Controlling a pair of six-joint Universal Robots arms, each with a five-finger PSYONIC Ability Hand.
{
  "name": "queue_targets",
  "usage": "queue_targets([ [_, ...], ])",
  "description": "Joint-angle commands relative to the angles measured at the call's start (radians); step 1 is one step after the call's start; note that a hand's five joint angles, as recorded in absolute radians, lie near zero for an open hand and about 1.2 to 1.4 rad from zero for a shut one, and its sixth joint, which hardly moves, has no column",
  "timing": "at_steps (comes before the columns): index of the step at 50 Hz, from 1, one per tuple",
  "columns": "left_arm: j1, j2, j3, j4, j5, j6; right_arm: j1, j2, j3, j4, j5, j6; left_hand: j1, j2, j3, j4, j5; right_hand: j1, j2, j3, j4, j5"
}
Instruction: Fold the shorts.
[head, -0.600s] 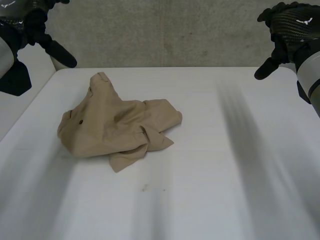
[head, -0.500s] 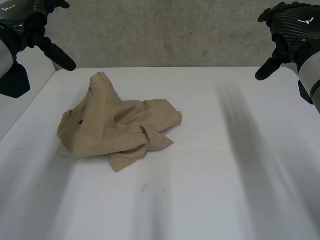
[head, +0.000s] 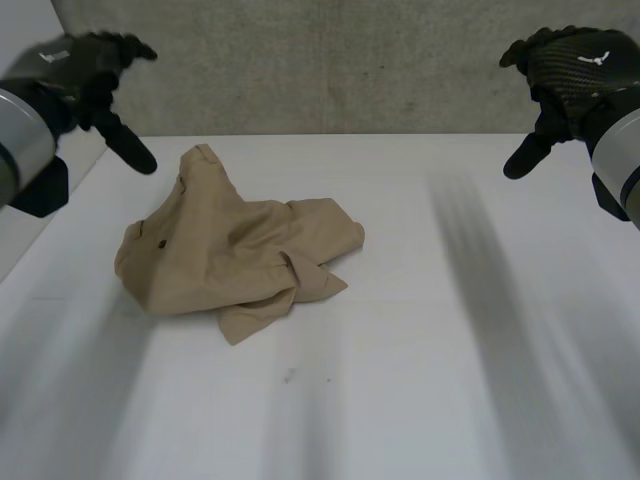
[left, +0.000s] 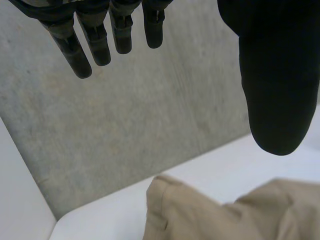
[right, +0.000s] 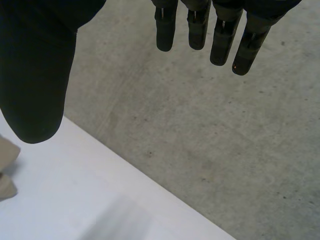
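– Two hands up, neither touching anything. Left hand (head: 88, 72) hovers over the desk's (head: 450, 380) far left corner, fingers straight, thumb splayed wide. Right hand (head: 565, 68) does the same on the far right, fingers straight and apart, holding nothing.
– Shorts?
– Shorts (head: 235, 255) are a crumpled tan heap left of centre on the desk. One peak points to the far edge and flaps are tucked under on the near side. They're near the left hand, well apart from the right.
– So no fold made yet.
– I'd say none. The step in hand looks like the reach-in, and there's nothing to fold until the heap is flat.
– How to do it well?
– Don't grab the middle, that only lifts a lump. Go for two outer edges. My guess is the far peak for the left hand and the flap on the heap's right side for the right hand. Pinch one layer only, pull apart low over the desk, and let the cloth slide out flat.
– Risk?
– Pinching two layers and locking the twist in. The cloth looks thin and limp and should drag easily. I can't tell which end is the waistband from here, so check that after spreading, before picking a fold line.
– Right hand has further to go.
– Yes. Start it first, or the left waits.
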Motion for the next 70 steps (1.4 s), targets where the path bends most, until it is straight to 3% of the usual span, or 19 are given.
queue_targets([
  [1,0.011,-0.237,0.013,0.035,-0.018,0.308,0.01,0.021,0.024,-0.003,-0.033,-0.063,-0.016,-0.03,-0.044,-0.031,-0.047,-0.035,-0.054,-0.041,-0.064,-0.061],
  [5,0.009,-0.347,0.034,0.056,-0.038,0.374,0.01,0.03,0.028,-0.002,-0.031,-0.092,-0.004,-0.018,-0.032,-0.019,-0.035,-0.035,-0.054,-0.041,-0.064,-0.061],
  [16,-0.018,-0.53,0.027,0.22,-0.006,0.245,0.013,0.071,0.042,-0.002,-0.033,-0.123,0.099,0.085,0.07,0.084,0.068,-0.035,-0.054,-0.041,-0.064,-0.061],
  [19,-0.056,-0.559,0.022,0.234,0.075,0.189,0.011,0.08,0.044,-0.002,-0.031,-0.13,0.497,0.483,0.469,0.482,0.466,-0.035,-0.054,-0.041,-0.064,-0.061],
  [20,-0.073,-0.562,0.014,0.234,0.127,0.155,0.011,0.083,0.044,-0.002,-0.031,-0.133,0.949,0.935,0.921,0.934,0.918,-0.035,-0.054,-0.041,-0.064,-0.061],
  [22,-0.084,-0.562,0.008,0.235,0.168,0.13,0.011,0.091,0.042,-0.002,-0.033,-0.136,1.205,1.191,1.176,1.19,1.174,-0.035,-0.054,-0.041,-0.064,-0.061],
  [29,-0.171,-0.477,-0.082,0.232,0.348,0.078,0.007,0.093,0.042,-0.003,-0.03,-0.158,1.206,1.192,1.177,1.19,1.174,-0.035,-0.054,-0.041,-0.064,-0.061],
  [34,-0.259,-0.395,-0.182,0.226,0.582,0.086,-0.001,0.087,0.039,-0.003,-0.027,-0.161,1.206,1.192,1.177,1.19,1.174,-0.035,-0.054,-0.041,-0.064,-0.061],
  [38,-0.326,-0.362,-0.228,0.223,0.69,0.089,-0.003,0.083,0.036,-0.003,-0.025,-0.161,1.206,1.192,1.177,1.19,1.174,-0.035,-0.054,-0.041,-0.064,-0.061],
  [41,-0.362,-0.354,-0.239,0.22,0.695,0.09,-0.003,0.082,0.036,-0.005,-0.025,-0.161,1.206,1.192,1.177,1.19,1.174,-0.035,-0.054,-0.041,-0.064,-0.061],
  [46,-0.409,-0.345,-0.253,0.219,0.692,0.115,-0.003,0.08,0.036,-0.003,-0.026,-0.162,0.439,0.425,0.41,0.423,0.408,-0.035,-0.054,-0.041,-0.064,-0.061],
  [48,-0.411,-0.331,-0.253,0.216,0.689,0.135,-0.001,0.077,0.036,-0.003,-0.03,-0.165,0.331,0.318,0.303,0.316,0.3,-0.035,-0.054,-0.041,-0.064,-0.061],
  [55,-0.367,-0.184,-0.24,0.199,0.565,0.181,0.007,0.077,0.042,-0.003,-0.042,-0.227,0.243,0.229,0.215,0.228,0.212,-0.035,-0.054,-0.041,-0.064,-0.061],
  [61,-0.282,-0.012,-0.256,0.196,0.431,0.167,0.01,0.071,0.053,0.006,-0.114,-0.337,0.155,0.141,0.127,0.14,0.124,-0.035,-0.054,-0.041,-0.064,-0.061],
  [70,-0.182,0.166,-0.312,0.185,0.428,0.075,0.043,-0.013,0.099,0.021,-0.298,-0.363,0.093,0.079,0.065,0.078,0.062,-0.035,-0.054,-0.041,-0.064,-0.061],
])
